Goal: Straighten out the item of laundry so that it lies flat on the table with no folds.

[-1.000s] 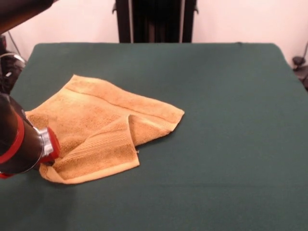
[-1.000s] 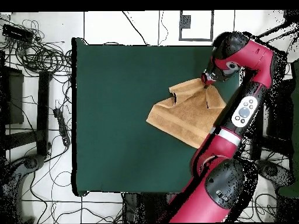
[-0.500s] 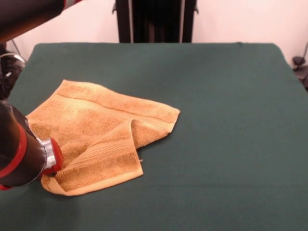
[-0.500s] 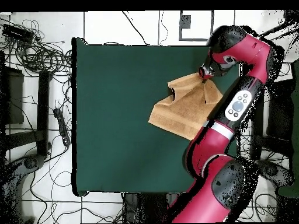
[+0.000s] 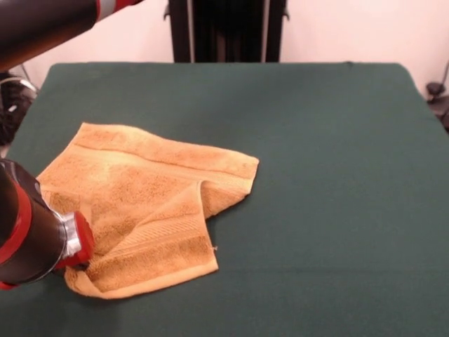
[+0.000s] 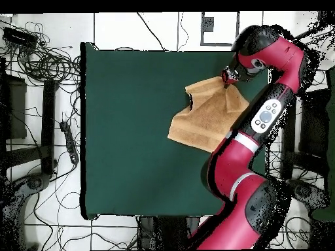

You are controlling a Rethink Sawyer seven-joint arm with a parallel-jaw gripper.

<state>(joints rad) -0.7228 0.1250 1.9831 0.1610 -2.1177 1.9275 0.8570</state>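
Towel (image 5: pixel 144 200) folded, long axis diagonal across table (image 5: pixel 330 175)

The front view looks across the table (image 5: pixel 330 210) toward the pedestal, close and low. The overhead view looks straight down from high up, robot base at the bottom. Both share the table (image 6: pixel 131 131).

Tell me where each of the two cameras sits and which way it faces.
Front view: across the table from the robot, facing its pedestal; the arm enters at the left, its pincer end at the towel.
Overhead view: above, looking straight down, robot base at the bottom; most of the arm shows, reaching to the towel.
Shared: the table, the towel, and the arm at the towel's corner.
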